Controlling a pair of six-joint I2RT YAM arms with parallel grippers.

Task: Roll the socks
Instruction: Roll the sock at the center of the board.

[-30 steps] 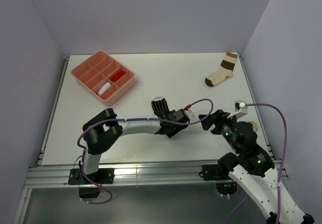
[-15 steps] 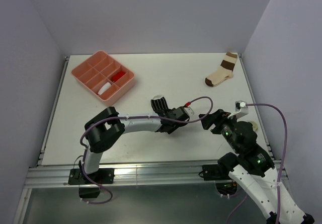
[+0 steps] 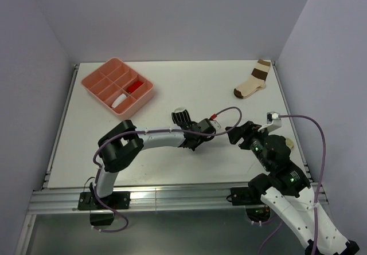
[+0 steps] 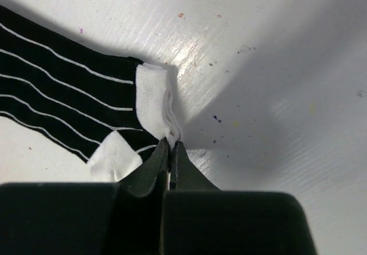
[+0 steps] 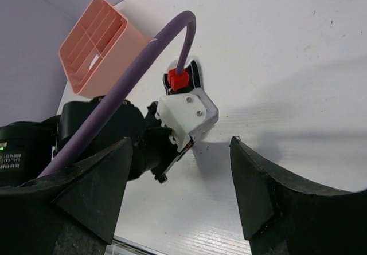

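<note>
While the white table carries a pink divided tray at its far left, a white sock and a red sock sit in separate tray compartments. The right gripper hovers near mid-table, jaws apart and empty. The left gripper is clamped on the white edge of the striped sock, which lies flat on the table just beyond the fingertips.
</note>
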